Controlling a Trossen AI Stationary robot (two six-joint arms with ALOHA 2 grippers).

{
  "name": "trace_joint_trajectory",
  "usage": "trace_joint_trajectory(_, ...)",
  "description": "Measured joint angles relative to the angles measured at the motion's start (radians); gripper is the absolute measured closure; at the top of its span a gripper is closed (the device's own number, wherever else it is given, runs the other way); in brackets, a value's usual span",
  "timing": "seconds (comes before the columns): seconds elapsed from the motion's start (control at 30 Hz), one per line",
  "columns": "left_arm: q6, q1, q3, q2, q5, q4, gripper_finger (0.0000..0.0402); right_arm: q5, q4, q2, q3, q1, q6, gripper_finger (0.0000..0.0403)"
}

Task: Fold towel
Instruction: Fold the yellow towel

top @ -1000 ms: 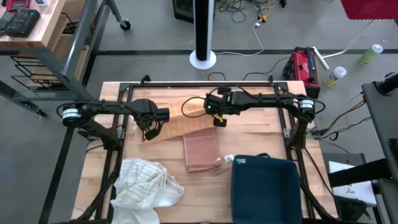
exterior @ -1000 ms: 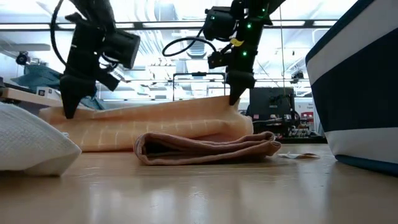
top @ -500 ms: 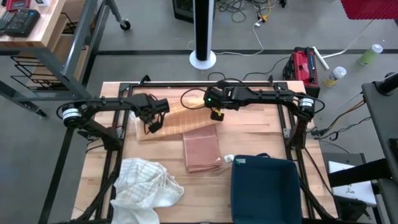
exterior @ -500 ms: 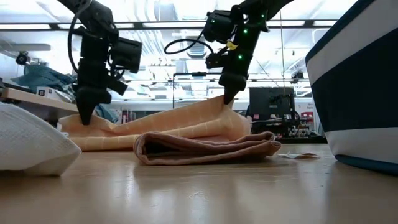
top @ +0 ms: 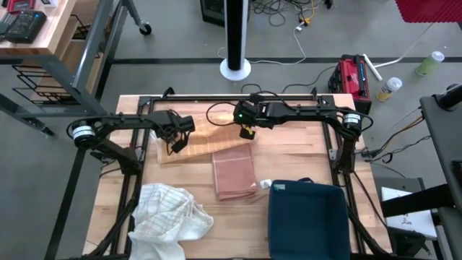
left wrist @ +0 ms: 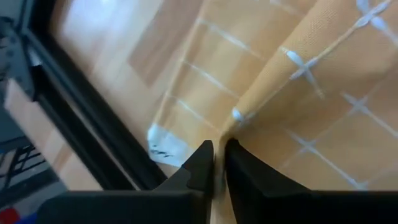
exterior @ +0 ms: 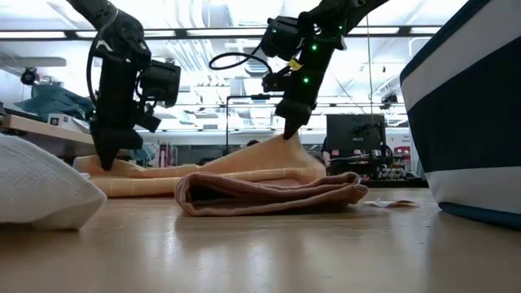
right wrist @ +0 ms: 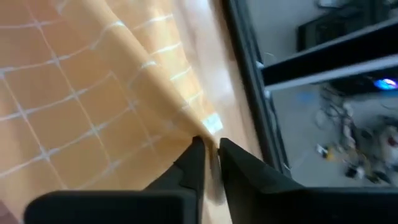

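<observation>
both grippers have carried the orange checked towel [top: 206, 139] toward the table's [top: 303, 155] far edge since a second ago. left gripper [exterior: 106, 163] sits low, fingers pinched on one corner; right gripper [exterior: 286, 135] holds the other corner raised, fingers nipped on cloth. a folded brown towel [exterior: 269, 194] lies just in front.

Checked towel [top: 198, 141] lies behind folded towel [top: 234, 174], bin [top: 309, 220] front-right.
</observation>
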Motion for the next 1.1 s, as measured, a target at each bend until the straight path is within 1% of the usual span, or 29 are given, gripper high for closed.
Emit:
trace_joint_trajectory(0.07, -0.028, 0.007, -0.012, 0.0, -0.042, 0.001, 0.0358, 0.06, 0.0, 0.0, 0.0, 0.0, 0.018, 0.0341)
trace_joint_trajectory(0.17, -0.034, 0.018, -0.016, 0.0, -0.056, 0.002, 0.0341, 0.131, 0.0, -0.001, 0.0, 0.0, 0.02, 0.0317)
trace_joint_trajectory(0.37, -0.034, 0.018, -0.013, 0.0, -0.061, 0.004, 0.0313, 0.128, 0.004, -0.004, 0.0, 0.002, 0.02, 0.0278)
trace_joint_trajectory(0.43, -0.032, 0.018, -0.013, 0.0, -0.061, 0.007, 0.0304, 0.084, 0.003, -0.004, 0.0, 0.006, 0.02, 0.0269)
trace_joint_trajectory(0.47, -0.032, 0.018, -0.013, 0.0, -0.061, 0.008, 0.0301, 0.042, 0.001, -0.005, 0.0, 0.009, 0.02, 0.0267)
trace_joint_trajectory(0.53, -0.031, 0.018, -0.013, 0.0, -0.058, 0.008, 0.0294, -0.075, -0.007, -0.005, 0.0, 0.016, 0.029, 0.0264)
trace_joint_trajectory(0.6, -0.013, 0.014, -0.013, 0.0, -0.019, 0.014, 0.029, -0.18, -0.012, -0.005, 0.0, 0.024, 0.053, 0.0265)
trace_joint_trajectory(0.63, 0.008, 0.014, -0.015, 0.0, 0.014, 0.032, 0.0289, -0.211, -0.013, -0.005, 0.0, 0.028, 0.065, 0.0267)
trace_joint_trajectory(0.7, 0.034, 0.013, -0.031, -0.001, 0.051, 0.094, 0.029, -0.214, -0.015, -0.004, 0.0, 0.035, 0.086, 0.0274)
trace_joint_trajectory(0.8, 0.038, 0.018, -0.057, 0.011, 0.053, 0.143, 0.0298, -0.21, -0.034, -0.002, 0.0, 0.037, 0.123, 0.0286)
trace_joint_trajectory(0.97, 0.014, 0.018, -0.058, 0.051, 0.055, 0.141, 0.032, -0.22, -0.094, -0.002, 0.0, 0.037, 0.165, 0.0307)
trace_joint_trajectory(1.0, 0.004, 0.018, -0.054, 0.054, 0.077, 0.136, 0.0324, -0.221, -0.114, -0.003, 0.0, 0.036, 0.165, 0.031)
trace_joint_trajectory(1.03, -0.001, 0.018, -0.048, 0.054, 0.124, 0.133, 0.0327, -0.221, -0.136, -0.004, 0.0, 0.036, 0.151, 0.0311)
trace_joint_trajectory(1.1, -0.001, 0.015, -0.028, 0.049, 0.258, 0.134, 0.0332, -0.221, -0.191, -0.007, 0.0, 0.035, 0.109, 0.0311)
